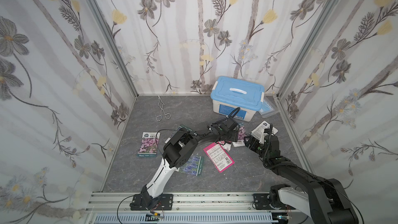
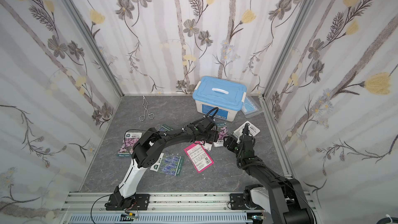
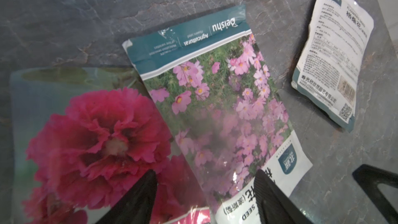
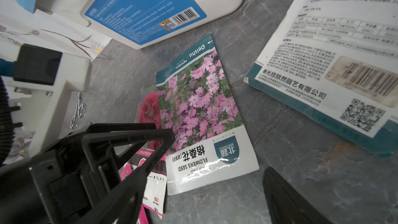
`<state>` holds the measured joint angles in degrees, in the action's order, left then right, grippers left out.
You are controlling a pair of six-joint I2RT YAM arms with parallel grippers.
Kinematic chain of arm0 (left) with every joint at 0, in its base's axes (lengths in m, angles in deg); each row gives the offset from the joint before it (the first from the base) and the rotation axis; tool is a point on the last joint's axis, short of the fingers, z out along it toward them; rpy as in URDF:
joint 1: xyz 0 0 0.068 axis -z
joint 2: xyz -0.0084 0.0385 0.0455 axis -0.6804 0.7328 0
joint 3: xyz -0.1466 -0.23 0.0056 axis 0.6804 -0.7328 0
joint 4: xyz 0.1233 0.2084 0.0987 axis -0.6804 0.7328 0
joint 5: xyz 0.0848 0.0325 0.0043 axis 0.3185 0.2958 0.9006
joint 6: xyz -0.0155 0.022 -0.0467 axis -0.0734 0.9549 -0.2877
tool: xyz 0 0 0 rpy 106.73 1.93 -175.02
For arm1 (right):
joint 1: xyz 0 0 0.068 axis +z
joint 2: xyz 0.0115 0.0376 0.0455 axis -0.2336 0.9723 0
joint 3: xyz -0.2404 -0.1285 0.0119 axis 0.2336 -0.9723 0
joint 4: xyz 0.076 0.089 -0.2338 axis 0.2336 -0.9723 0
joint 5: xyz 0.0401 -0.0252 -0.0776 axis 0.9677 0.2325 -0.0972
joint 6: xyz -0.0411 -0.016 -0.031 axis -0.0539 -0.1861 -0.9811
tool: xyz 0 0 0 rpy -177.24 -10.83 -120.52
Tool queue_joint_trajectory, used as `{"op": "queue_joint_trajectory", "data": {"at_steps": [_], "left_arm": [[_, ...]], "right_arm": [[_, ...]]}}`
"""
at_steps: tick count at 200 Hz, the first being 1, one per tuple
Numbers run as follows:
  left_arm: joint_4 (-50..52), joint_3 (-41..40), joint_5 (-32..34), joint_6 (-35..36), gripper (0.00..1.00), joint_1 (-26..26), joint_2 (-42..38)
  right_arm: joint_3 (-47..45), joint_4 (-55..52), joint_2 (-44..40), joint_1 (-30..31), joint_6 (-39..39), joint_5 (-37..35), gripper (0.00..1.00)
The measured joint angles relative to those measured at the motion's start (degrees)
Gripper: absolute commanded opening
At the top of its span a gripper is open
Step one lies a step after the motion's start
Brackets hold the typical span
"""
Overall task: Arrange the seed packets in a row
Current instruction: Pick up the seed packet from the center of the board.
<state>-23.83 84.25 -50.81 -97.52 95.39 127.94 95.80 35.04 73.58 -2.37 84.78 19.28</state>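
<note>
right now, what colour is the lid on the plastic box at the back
Light blue lid with a white handle, clearest in a top view.

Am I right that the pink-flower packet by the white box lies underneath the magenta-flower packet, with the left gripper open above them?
Not quite: the pink-flower packet lies on top of the magenta-flower packet, covering its edge, as the left wrist view shows. The rest holds: the left gripper is open above them.
</note>
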Motion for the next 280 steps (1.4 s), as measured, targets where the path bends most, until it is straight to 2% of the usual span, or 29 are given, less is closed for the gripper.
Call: {"op": "queue_joint_trajectory", "data": {"at_steps": [35, 102, 128, 170, 196, 244, 280], "left_arm": [[-0.9, 1.0, -0.4, -0.6, 0.71, 0.1, 1.3], [-2.5, 1.1, -1.0, -1.0, 0.63, 0.4, 1.8], [-2.5, 1.2, -1.0, -1.0, 0.53, 0.5, 1.9], [-2.4, 1.2, -0.6, -1.0, 0.21, 0.6, 1.8], [-2.4, 0.5, -1.0, -1.0, 0.0, 1.0, 0.3], [-2.8, -3.1, -0.9, -0.5, 0.0, 1.9, -6.6], [-5.2, -12.1, 0.1, -0.6, 0.0, 2.3, -16.6]], "right_arm": [[2.6, 3.0, 6.8, -0.2, 0.4, 2.6, 0.74], [3.5, 8.6, 16.1, -0.2, 1.3, 4.7, 0.68], [3.6, 12.6, 18.7, -0.2, 1.6, 5.6, 0.67], [2.1, 15.3, 18.9, -0.4, 2.1, 5.7, 0.63], [0.9, 12.3, 15.3, -0.5, 2.3, 5.7, 0.62], [-0.4, 2.3, -3.7, -0.6, 1.4, 3.8, 0.65], [-0.7, -5.7, -17.6, -0.5, 0.1, 2.4, 0.68]]}}
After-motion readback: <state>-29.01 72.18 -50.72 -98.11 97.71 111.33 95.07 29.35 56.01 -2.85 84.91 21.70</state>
